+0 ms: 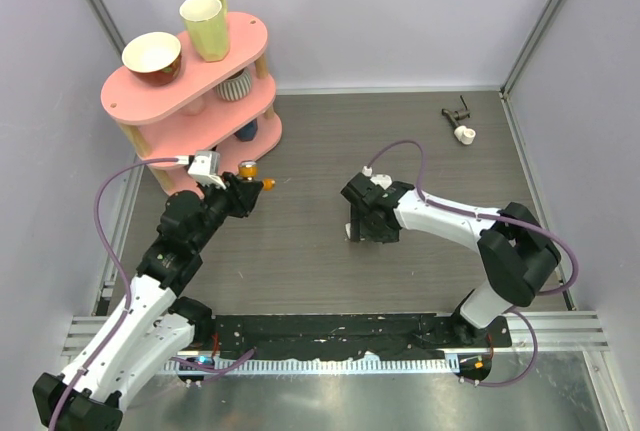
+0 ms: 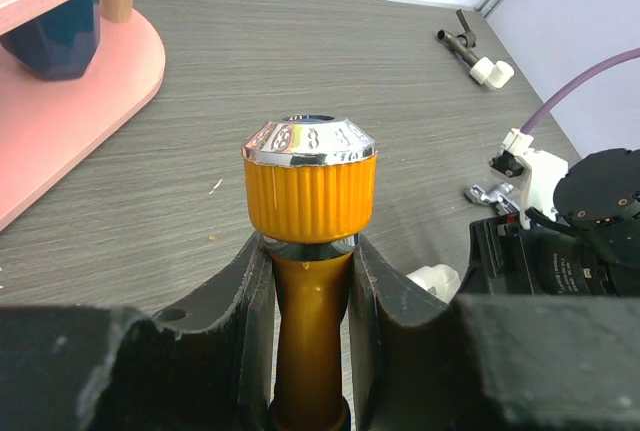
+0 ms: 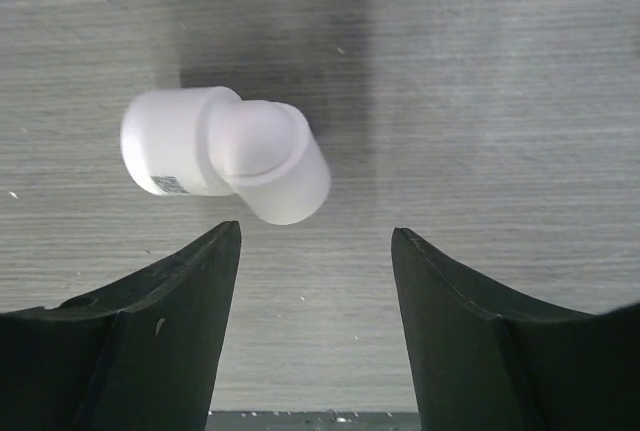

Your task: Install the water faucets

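Note:
My left gripper (image 2: 308,261) is shut on the orange plastic tap (image 2: 310,251), gripping its stem just below the ribbed orange cap and silvery knob; in the top view the tap (image 1: 252,173) is held above the table near the pink shelf, at the left gripper (image 1: 243,187). The white pipe fitting (image 3: 225,156), a short elbow, lies on the table just ahead of my right gripper (image 3: 315,241), which is open and empty, pointing down at the table's middle (image 1: 365,226). The fitting also shows in the left wrist view (image 2: 433,281).
A pink three-tier shelf (image 1: 190,101) with cups and bowls stands at the back left. A dark tap piece with a white end (image 1: 460,121) lies at the back right, also in the left wrist view (image 2: 478,56). A small silver metal piece (image 2: 490,194) lies by the right arm.

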You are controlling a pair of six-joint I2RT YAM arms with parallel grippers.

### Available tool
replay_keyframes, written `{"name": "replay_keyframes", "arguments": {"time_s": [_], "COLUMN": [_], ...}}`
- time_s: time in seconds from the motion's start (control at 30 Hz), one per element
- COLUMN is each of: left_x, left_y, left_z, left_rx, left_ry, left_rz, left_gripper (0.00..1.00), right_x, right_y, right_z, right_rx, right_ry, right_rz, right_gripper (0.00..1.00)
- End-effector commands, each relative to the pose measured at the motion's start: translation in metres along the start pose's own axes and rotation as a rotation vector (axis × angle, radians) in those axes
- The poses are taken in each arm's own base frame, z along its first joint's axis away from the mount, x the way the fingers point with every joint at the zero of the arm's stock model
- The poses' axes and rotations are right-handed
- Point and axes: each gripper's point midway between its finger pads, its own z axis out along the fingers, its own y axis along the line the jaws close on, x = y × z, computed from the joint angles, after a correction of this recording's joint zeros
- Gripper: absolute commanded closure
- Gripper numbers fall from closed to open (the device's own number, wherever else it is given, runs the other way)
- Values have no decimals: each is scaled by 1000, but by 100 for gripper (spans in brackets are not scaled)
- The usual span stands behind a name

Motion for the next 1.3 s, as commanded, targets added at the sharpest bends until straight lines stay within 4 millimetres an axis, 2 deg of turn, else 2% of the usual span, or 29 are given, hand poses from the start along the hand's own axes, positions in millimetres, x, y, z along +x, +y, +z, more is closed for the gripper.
{"name": "replay_keyframes", "arguments": {"time_s": [0.0,0.13,0.27,0.4,0.57,0.63,0.8,0.9,1.17,1.27], "left_x": [-23,-23,-23,-21,-21,-22,-22,-22,-22,-21], "left_y": [-11,-13,-14,-14,-15,-15,-15,-15,-15,-15], "left_z": [-2,-3,-3,-2,-2,-2,-3,-3,-3,-3], "left_rx": [30,36,38,39,43,43,44,43,43,42], "left_ry": [-69,-68,-65,-62,-60,-65,-63,-65,-65,-62], "left_rz": [14,13,14,15,18,18,19,19,21,19], "left_gripper": [100,100,100,100,100,100,100,100,100,100], "right_x": [-29,-28,-26,-33,-40,-39,-34,-34,-26,-24], "right_y": [21,28,24,23,-1,-2,13,15,1,1], "right_z": [2,11,18,17,12,14,23,30,50,53], "right_rx": [-58,-72,-50,-40,64,50,-43,-54,2,-2], "right_ry": [-124,-107,-106,-116,-107,-91,-82,-95,-110,-114], "right_rz": [57,47,9,-109,-337,-382,-382,-376,-375,-362], "right_gripper": [33,33,33,33,32,32,34,35,42,45]}}
